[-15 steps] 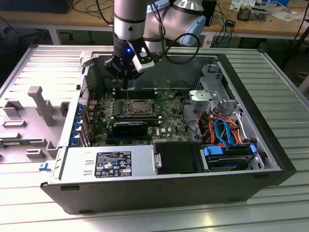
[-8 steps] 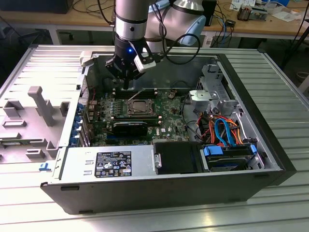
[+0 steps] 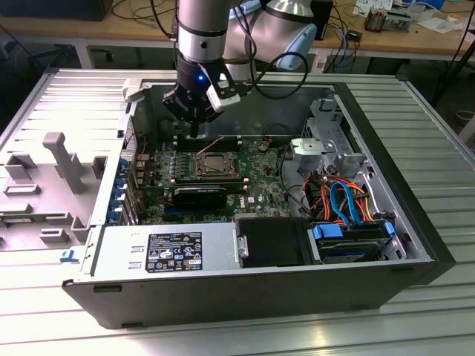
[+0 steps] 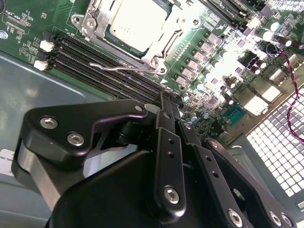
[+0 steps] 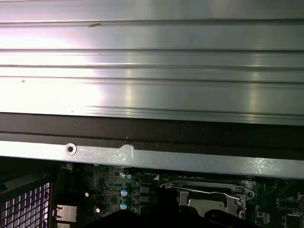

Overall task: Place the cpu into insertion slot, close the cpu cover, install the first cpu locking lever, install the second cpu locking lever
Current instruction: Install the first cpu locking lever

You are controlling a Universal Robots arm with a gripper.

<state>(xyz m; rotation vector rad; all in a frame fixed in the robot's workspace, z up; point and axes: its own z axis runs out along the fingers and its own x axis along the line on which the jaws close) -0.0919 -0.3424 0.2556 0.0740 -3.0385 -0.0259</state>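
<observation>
Silvery-grey square cpu (image 4: 137, 21) sits in the silver-rimmed insertion slot (image 3: 214, 165) under the thin metal cpu cover (image 4: 102, 28), on the green motherboard (image 3: 256, 174) inside the open computer case (image 3: 415, 222). Beyond the slot, the black gripper (image 3: 194, 133) hovers, fingers (image 4: 166, 118) pressed together, holding nothing.

Exterior view looks down from high off the open computer case (image 3: 415, 245), taking in its whole interior; my second wrist view peers close past my gripper (image 4: 168, 107) at the insertion slot (image 4: 135, 28), shared by all three views
</observation>
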